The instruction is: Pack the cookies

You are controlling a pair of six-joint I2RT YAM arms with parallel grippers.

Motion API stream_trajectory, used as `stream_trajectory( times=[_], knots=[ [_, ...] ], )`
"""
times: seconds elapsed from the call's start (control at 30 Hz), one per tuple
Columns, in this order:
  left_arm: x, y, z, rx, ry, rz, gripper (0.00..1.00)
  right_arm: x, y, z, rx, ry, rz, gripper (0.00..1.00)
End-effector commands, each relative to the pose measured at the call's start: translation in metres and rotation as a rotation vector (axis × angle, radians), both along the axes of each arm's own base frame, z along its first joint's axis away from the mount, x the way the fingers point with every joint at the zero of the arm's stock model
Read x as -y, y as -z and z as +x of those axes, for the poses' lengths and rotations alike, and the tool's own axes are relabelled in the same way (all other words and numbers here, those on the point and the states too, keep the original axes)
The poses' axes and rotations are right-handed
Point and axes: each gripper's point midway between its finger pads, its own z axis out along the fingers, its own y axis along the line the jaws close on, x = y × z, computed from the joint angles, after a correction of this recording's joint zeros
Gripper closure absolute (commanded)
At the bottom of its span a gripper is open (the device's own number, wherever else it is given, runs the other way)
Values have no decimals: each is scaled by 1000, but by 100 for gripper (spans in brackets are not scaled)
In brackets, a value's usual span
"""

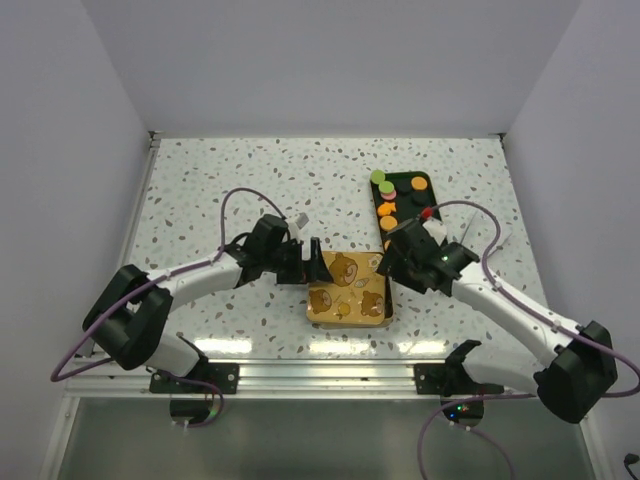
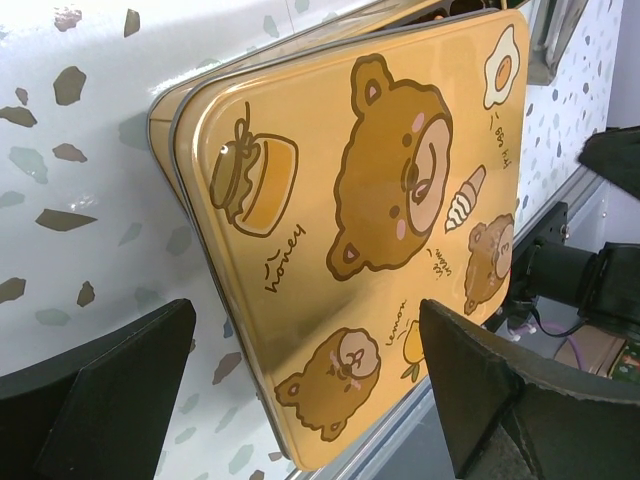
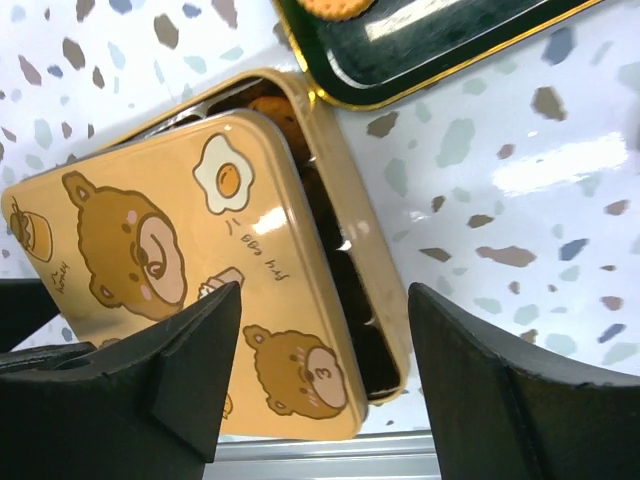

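A lab test booth: plain white walls (image 1: 100,80) enclose a speckled tabletop (image 1: 220,170) and aluminium rail (image 1: 320,372).

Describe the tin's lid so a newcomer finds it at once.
On the speckled table, look at the middle of the near edge. The tin lid lies askew over its base, leaving a gap along one side. It is yellow with brown bears and a fried egg, unlike the dark tray beyond it.

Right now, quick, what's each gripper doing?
Left gripper: open beside the tin, holding nothing.
Right gripper: open above the tin, holding nothing.
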Motion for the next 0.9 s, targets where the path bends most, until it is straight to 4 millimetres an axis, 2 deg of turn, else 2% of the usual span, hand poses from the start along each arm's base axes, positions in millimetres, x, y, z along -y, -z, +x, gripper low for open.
stream_trajectory(
  times=[0.0,0.07,0.1,0.13,0.2,0.33,0.5,0.73,0.87],
  knots=[
    [9,-8,9,34,-20,-27,0,33,-11,-2,28,39,-59,32],
    [9,-8,9,29,-27,-28,0,48,-5,-3,8,89,-27,42],
    [10,-8,9,27,-29,-29,0,54,10,-11,-30,89,-34,46],
    [10,-9,10,26,-32,-32,0,52,14,-12,-45,83,1,51],
    [14,-15,15,51,-37,-54,0,61,33,-18,-105,95,-6,63],
    [16,-15,16,44,-44,-56,0,55,58,-26,-203,52,-2,78],
    [19,-16,14,41,-47,-58,0,38,74,-32,-252,2,69,83],
    [18,-10,7,22,-59,-50,0,9,83,-28,-271,-56,180,87],
    [16,-9,7,19,-76,-41,0,-15,83,-30,-275,-113,200,87]
  ],
)
